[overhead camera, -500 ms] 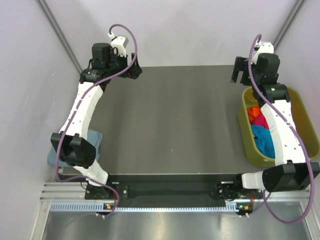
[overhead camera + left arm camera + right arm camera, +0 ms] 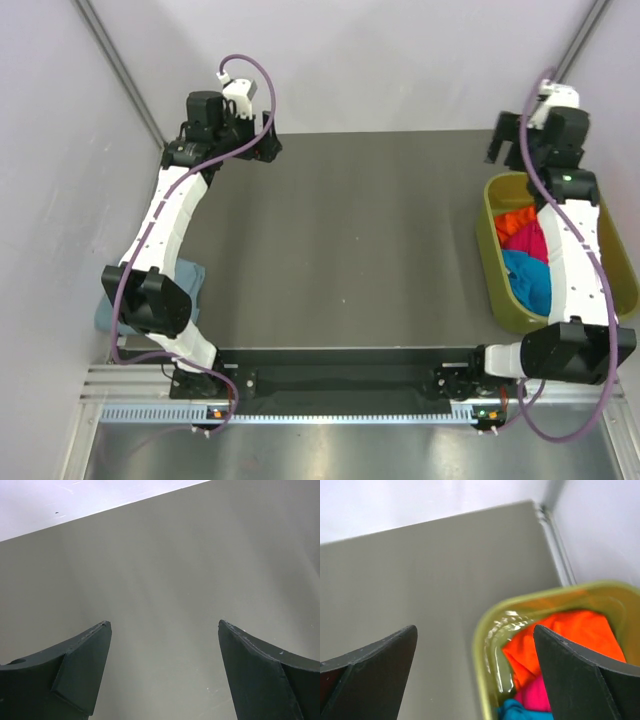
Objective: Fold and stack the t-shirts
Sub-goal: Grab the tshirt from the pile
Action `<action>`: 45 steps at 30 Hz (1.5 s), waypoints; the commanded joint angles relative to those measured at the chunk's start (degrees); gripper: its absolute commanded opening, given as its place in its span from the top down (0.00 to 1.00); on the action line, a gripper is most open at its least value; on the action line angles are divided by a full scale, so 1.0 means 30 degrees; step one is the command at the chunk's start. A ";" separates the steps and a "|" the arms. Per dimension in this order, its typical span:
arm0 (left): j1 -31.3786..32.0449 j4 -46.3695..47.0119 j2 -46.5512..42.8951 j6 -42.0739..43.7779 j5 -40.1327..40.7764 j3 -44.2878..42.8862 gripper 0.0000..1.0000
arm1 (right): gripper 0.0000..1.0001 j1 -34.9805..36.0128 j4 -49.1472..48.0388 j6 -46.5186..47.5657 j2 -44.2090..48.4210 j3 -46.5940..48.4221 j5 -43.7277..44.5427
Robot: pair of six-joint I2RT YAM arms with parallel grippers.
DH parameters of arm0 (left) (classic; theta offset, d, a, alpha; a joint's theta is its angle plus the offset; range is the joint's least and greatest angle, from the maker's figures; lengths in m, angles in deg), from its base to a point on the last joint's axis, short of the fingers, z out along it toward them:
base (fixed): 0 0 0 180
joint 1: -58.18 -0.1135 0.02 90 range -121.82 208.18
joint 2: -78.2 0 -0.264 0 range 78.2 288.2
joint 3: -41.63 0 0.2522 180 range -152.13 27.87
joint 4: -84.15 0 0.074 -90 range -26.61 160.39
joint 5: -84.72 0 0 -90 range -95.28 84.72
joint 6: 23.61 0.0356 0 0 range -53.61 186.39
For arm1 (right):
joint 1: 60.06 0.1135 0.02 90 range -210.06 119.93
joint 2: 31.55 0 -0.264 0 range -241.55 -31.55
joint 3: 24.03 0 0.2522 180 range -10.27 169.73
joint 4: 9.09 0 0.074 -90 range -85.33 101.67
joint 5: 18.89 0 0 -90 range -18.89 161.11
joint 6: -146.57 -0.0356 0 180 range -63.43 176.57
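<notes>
The left arm (image 2: 162,220) and right arm (image 2: 572,262) are built alike, with smooth white link shells between chunky black joint housings. A purple cable (image 2: 266,80) runs along each arm and arches in a loop just behind the tool. A small white block sits on each wrist, also behind the tool. A green dot (image 2: 563,178) glows on the black housing behind the right tool (image 2: 505,142). The left tool (image 2: 163,624) has matte black, wedge-shaped fingers (image 2: 80,667) with bevelled inner faces and faint pale scuffs at the tips.
</notes>
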 commanded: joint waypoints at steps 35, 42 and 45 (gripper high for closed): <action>0.0380 0.0263 0.2045 0.0294 0.0174 -0.1469 0.09 | 0.05 -0.7636 0.0317 -0.1167 -0.3617 -0.5398 -0.1803; 0.0673 0.0204 0.2220 0.0880 0.0466 -0.1644 0.09 | 0.07 -0.8163 0.0051 -0.1518 -0.4934 -0.4492 -0.1333; 0.0819 0.0204 0.2308 0.0997 0.0554 -0.1762 0.09 | 0.07 -0.8281 -0.0007 -0.1636 -0.5199 -0.4402 -0.1333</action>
